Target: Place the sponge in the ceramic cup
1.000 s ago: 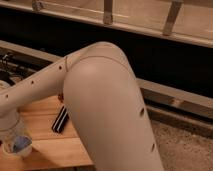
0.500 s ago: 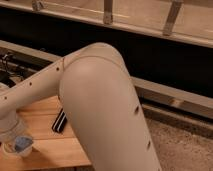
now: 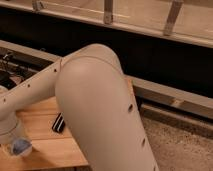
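Claw (image 3: 15,145) at sponge (image 3: 22,147) (table (image 3: 47,145) lower left).

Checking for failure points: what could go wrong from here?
No cup is in view and the arm hides much of the table, so the drop may miss.
The sponge sits at the gripper, low left, its seating unclear; it might slip.
The black bar lies beside the arm; a sweep could knock it.

Warm, dim light, gripper (image 3: 16,145) low at left edge, arm (image 3: 100,100) right of it softly lit, deep shadow behind
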`<act>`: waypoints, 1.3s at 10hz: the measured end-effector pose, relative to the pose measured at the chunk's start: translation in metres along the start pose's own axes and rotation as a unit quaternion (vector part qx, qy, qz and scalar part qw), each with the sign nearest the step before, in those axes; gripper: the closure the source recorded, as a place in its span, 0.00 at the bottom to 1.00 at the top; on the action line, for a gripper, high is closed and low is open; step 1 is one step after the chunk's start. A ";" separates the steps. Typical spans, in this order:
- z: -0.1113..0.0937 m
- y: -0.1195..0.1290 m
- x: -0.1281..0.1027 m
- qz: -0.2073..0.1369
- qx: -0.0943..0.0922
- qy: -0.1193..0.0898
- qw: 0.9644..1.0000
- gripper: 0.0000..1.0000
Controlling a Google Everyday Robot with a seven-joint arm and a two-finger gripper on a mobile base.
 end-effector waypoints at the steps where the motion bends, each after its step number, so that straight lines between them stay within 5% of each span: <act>1: 0.001 -0.001 0.001 0.001 0.000 -0.001 1.000 0.61; 4: -0.003 0.003 -0.004 -0.005 -0.003 -0.006 1.000 0.54; 8: -0.013 0.006 -0.014 -0.011 -0.018 -0.023 1.000 0.21; 13: -0.016 0.016 -0.026 -0.031 -0.039 -0.032 0.998 0.20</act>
